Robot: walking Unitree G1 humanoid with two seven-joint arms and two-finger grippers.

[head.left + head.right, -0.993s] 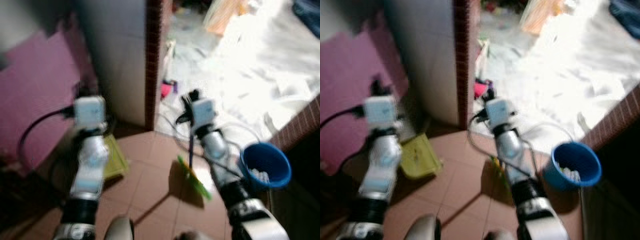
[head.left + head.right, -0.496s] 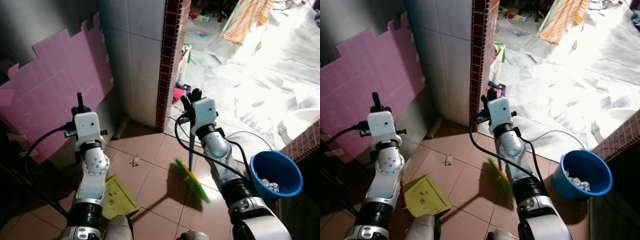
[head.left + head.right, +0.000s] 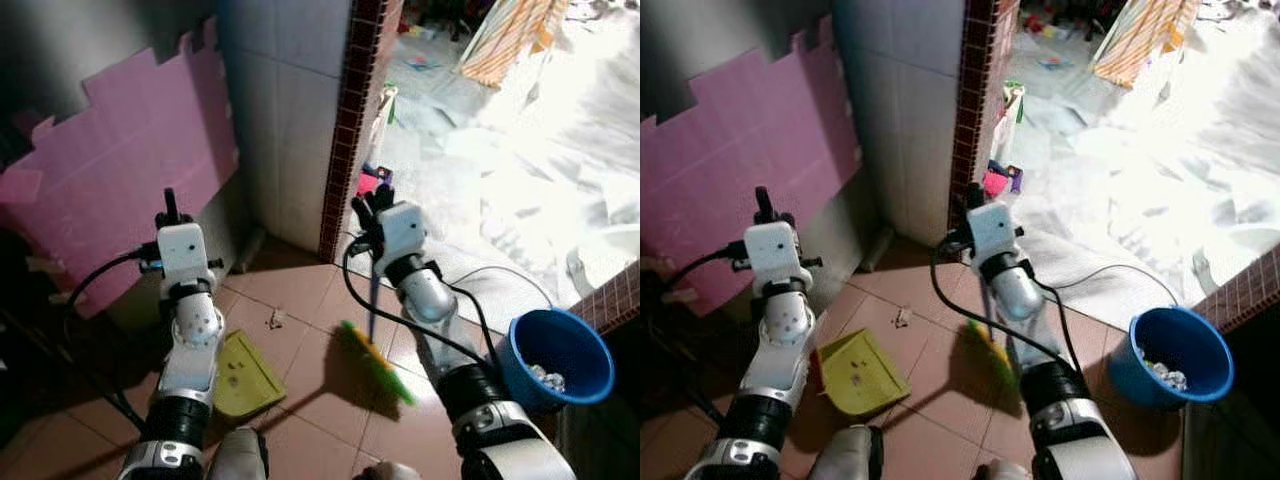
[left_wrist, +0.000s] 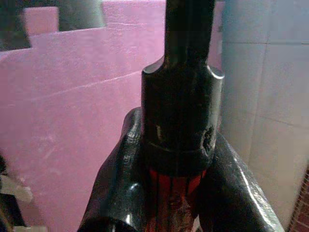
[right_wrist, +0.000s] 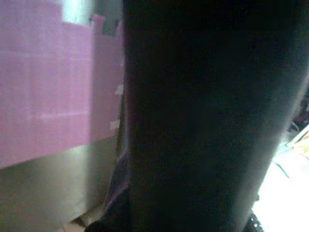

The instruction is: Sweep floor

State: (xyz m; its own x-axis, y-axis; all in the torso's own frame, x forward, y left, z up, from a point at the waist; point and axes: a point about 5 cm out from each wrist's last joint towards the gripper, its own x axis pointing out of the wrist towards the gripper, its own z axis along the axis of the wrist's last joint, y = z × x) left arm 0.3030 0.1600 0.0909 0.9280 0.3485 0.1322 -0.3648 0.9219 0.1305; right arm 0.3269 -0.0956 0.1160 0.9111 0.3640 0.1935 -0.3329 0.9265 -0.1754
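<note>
On the reddish-brown tiled floor (image 3: 310, 380), just inside a doorway edged by a dark red brick-patterned pillar (image 3: 350, 110), the robot stands with both silver arms raised before it. The right gripper (image 3: 372, 205) is clenched around the thin dark handle of a broom with a green bristle head (image 3: 378, 362); the handle runs down from the fingers and the head rests on the tiles between the two arms, tilted. The left gripper (image 4: 181, 159) grasps a thick black handle with a red band (image 4: 182, 125), its fingers (image 4: 120, 179) wrapped tightly round it. A flat yellow-green plastic dustpan (image 3: 858, 372) lies on the floor beside the left forearm — the handle appears to belong to it, though the join is hidden by the arm. A small scrap of pale debris (image 3: 276, 319) sits on a tile just beyond the dustpan. A round blue plastic bucket (image 3: 556, 358), holding a few pale bits, stands to the robot's right, near a low brick ledge. Pink foam interlocking mats (image 3: 120, 190) lean against the grey wall to the left — beside white wall tiles (image 3: 285, 120).
</note>
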